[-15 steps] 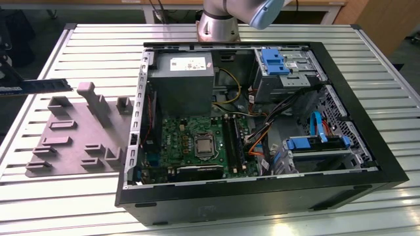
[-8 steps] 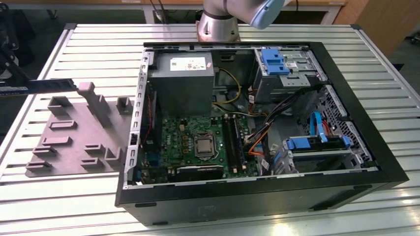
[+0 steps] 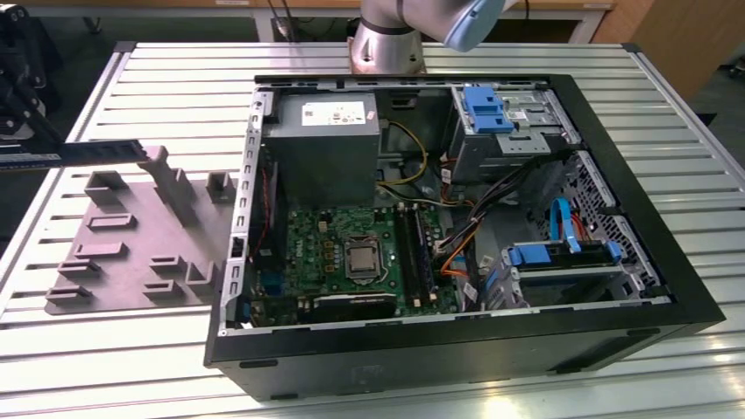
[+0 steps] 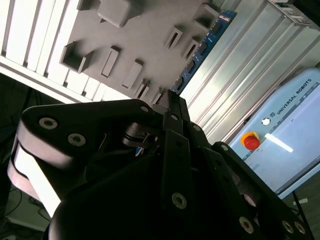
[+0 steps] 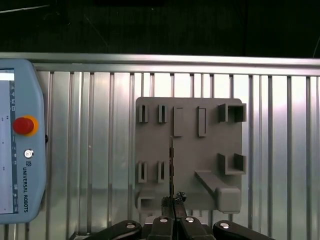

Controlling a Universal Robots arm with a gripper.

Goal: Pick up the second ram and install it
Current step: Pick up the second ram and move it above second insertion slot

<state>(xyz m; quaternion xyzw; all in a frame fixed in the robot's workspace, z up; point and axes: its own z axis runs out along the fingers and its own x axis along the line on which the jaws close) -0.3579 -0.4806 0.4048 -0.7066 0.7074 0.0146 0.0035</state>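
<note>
My gripper (image 4: 169,102) is shut on one end of the second ram (image 4: 202,47), a long thin stick with a blue board and a row of black chips. In the first wrist view the ram (image 5: 171,165) appears edge-on as a thin dark line running out from the closed fingertips (image 5: 170,204) over the grey tray (image 5: 190,150). In the exterior view the ram (image 3: 99,149) hangs level above the tray's (image 3: 128,244) far edge, at the exterior view's left. The motherboard (image 3: 349,253), with its long dark slots (image 3: 413,249), lies inside the open computer case (image 3: 466,349), well to the right.
The grey moulded tray has upright blocks (image 3: 174,183) and empty pockets. A teach pendant (image 5: 20,140) with a red button lies on the slatted table (image 3: 140,78) beside the tray. In the case are a power supply (image 3: 320,140), loose cables (image 3: 466,236) and blue drive bays (image 3: 559,257).
</note>
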